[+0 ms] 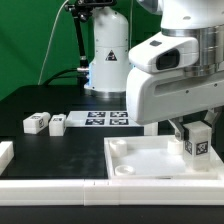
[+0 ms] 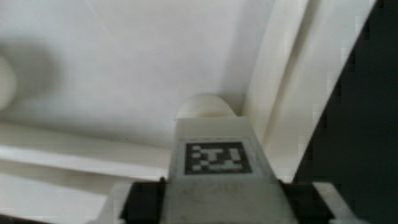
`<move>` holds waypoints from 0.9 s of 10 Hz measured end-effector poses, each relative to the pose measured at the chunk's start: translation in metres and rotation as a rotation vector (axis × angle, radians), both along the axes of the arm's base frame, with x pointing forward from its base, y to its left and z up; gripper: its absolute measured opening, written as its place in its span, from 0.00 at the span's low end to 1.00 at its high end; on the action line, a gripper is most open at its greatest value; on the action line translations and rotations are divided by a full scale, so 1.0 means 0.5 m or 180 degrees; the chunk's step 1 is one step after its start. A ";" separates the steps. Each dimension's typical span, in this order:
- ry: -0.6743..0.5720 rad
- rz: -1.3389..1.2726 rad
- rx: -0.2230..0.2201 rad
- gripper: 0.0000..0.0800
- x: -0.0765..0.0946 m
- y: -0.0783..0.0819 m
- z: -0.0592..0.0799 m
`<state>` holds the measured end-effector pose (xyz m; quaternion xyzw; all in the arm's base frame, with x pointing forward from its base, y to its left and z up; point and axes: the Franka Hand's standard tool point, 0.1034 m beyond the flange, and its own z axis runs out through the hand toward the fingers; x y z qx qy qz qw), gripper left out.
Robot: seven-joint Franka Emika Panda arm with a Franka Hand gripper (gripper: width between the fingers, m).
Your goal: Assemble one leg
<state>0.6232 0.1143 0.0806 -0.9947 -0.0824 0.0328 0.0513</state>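
White leg [image 1: 199,147] in the tool [image 1: 194,137]

White on the leg [image 1: 197,143], and its tag shows crisp black-and-white squares. My fingers [image 2: 150,201] either side of it are black. The panel [image 1: 150,166] is white all over, creamy in the wrist view. Beyond the panel, the marker board [image 1: 108,119] is white with black-patterned tags. Out from the panel toward the exterior view's left, two spare legs [image 1: 37,123] are white and tagged alike, on a black table [image 1: 60,150]. Behind the panel there's a green backdrop [image 1: 30,40].
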 end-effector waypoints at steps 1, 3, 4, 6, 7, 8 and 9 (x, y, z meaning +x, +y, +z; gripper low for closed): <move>0.0049 -0.0496 -0.0036 0.36 -0.001 0.003 -0.001; 0.0095 -0.1121 -0.0081 0.36 -0.002 0.009 -0.002; 0.0125 -0.1655 -0.0113 0.36 -0.004 0.013 -0.004; 0.0191 -0.2525 -0.0175 0.36 -0.004 0.019 -0.004; 0.0228 -0.2969 -0.0231 0.36 -0.006 0.027 -0.006; 0.0236 -0.3196 -0.0263 0.36 -0.006 0.029 -0.006; 0.0243 -0.3374 -0.0277 0.36 -0.006 0.031 -0.006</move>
